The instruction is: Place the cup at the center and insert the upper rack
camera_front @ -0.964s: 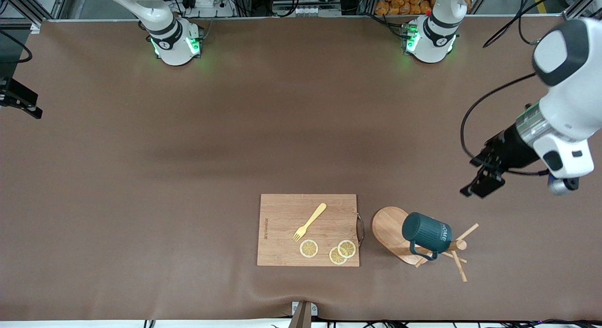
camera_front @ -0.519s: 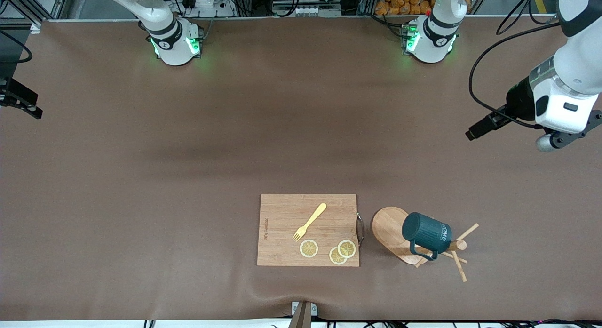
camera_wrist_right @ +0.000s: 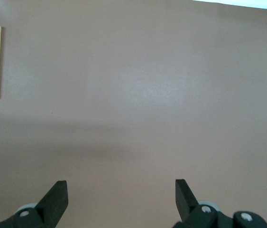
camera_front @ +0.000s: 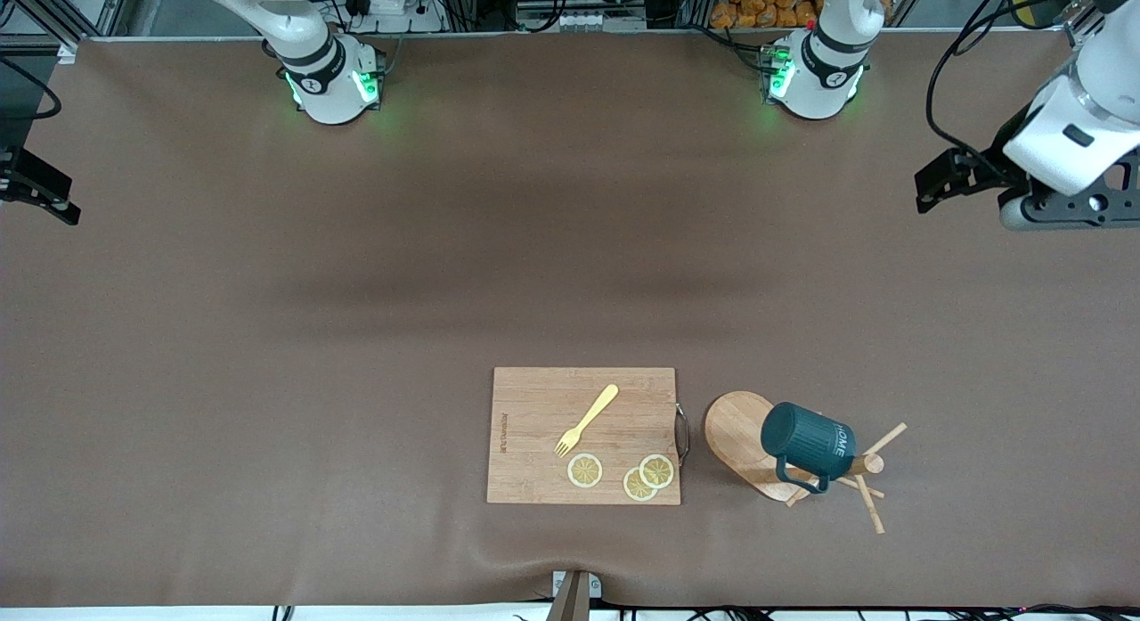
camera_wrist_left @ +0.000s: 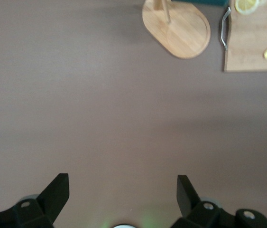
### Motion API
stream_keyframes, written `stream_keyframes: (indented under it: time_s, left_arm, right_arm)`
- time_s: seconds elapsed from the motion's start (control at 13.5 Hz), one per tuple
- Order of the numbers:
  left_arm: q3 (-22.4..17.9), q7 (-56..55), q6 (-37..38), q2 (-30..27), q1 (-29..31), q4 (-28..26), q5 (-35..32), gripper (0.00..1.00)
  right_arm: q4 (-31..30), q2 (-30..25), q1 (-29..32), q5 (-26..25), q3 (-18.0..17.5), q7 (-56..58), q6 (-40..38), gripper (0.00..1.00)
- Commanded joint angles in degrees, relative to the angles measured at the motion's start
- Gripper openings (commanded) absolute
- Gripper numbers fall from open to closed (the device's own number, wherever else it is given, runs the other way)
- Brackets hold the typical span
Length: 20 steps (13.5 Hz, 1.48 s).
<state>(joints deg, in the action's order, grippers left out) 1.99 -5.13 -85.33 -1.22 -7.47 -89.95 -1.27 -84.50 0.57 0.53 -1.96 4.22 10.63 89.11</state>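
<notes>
The dark teal cup (camera_front: 808, 445) hangs sideways on a peg of the upright upper rack, "HOME" lettering up and handle toward the front camera. The upper rack (camera_front: 737, 440) is a light wooden mug tree that stands upright, its oval base beside the cutting board and its post and pegs (camera_front: 868, 492) sticking out from under the cup. Its base also shows in the left wrist view (camera_wrist_left: 178, 28). My left gripper (camera_front: 928, 192) is open and empty, high over bare table at the left arm's end, well away from the cup. My right gripper (camera_wrist_right: 120, 197) is open and empty over bare table and waits.
A wooden cutting board (camera_front: 534, 407) with a metal handle (camera_front: 683, 434) lies beside the rack's base. It carries a yellow fork (camera_front: 586, 420) and three lemon slices (camera_front: 585, 470). Brown mat covers the table.
My left gripper has swung away from the cup and rack, toward the robots' side at the left arm's end. The cup, rack and right arm have not moved.
</notes>
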Motion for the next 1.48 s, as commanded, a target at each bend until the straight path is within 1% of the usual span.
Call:
stream_keyframes:
  time_s: [0.0,0.07,0.3,0.59,0.96,1.41]
  left_arm:
    - [0.6,5.0,5.4,-0.3,1.1,3.8,-1.5,1.00]
    - [2.0,5.4,6.2,-0.5,1.9,5.1,-1.0,1.00]
    - [1.8,4.5,7.1,-0.4,1.9,6.7,-0.6,1.00]
    - [2.1,4.8,7.1,-0.1,2.6,6.7,-0.4,1.00]
    - [1.8,1.9,6.8,0.0,1.8,6.8,0.3,1.00]
    - [1.3,1.6,6.8,0.0,1.0,6.8,0.3,1.00]
  right_arm:
    - [1.3,0.6,0.3,-0.1,-0.3,0.2,-0.7,1.00]
    - [1.3,0.6,0.3,-0.1,-0.3,0.2,-0.7,1.00]
    - [1.3,0.6,0.3,-0.1,-0.3,0.2,-0.7,1.00]
    - [1.3,0.6,0.3,-0.1,-0.3,0.2,-0.7,1.00]
    - [1.3,0.6,0.3,-0.1,-0.3,0.2,-0.7,1.00]
    - [1.3,0.6,0.3,-0.1,-0.3,0.2,-0.7,1.00]
